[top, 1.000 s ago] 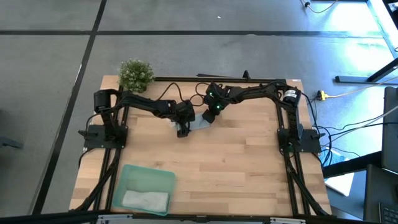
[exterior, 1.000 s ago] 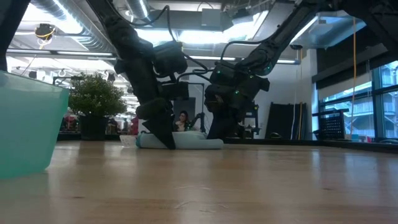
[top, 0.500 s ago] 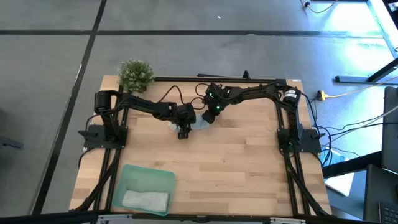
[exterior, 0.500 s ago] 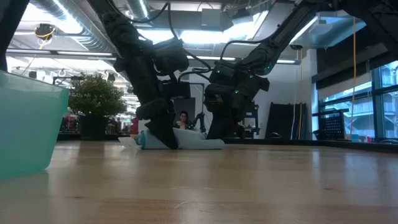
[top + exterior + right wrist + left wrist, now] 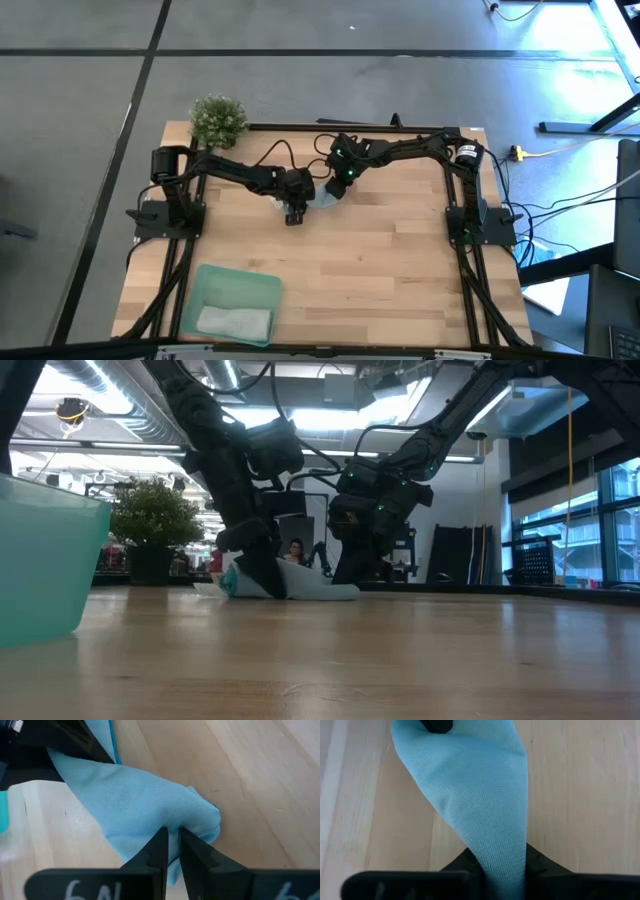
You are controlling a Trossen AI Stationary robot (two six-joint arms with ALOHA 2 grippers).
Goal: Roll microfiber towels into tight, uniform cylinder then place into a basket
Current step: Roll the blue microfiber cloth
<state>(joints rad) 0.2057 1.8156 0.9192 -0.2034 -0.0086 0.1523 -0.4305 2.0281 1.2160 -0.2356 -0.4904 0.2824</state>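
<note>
Nearest, the shallow mint-green plastic basket [image 5: 236,304] holds a pale grey rolled towel [image 5: 234,321]. Farther back, the left gripper [image 5: 293,212] and right gripper [image 5: 333,186] each pinch the light blue microfiber towel [image 5: 322,201] mid-table.

One towel [image 5: 318,201] sits mid-desk [image 5: 400,270] toward the back, other towel [image 5: 234,321] in the basket [image 5: 212,280] front-left, plant [image 5: 217,119] back-left corner.

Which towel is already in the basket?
The pale grey towel lies in the green basket; the blue towel is out on the table.
</note>
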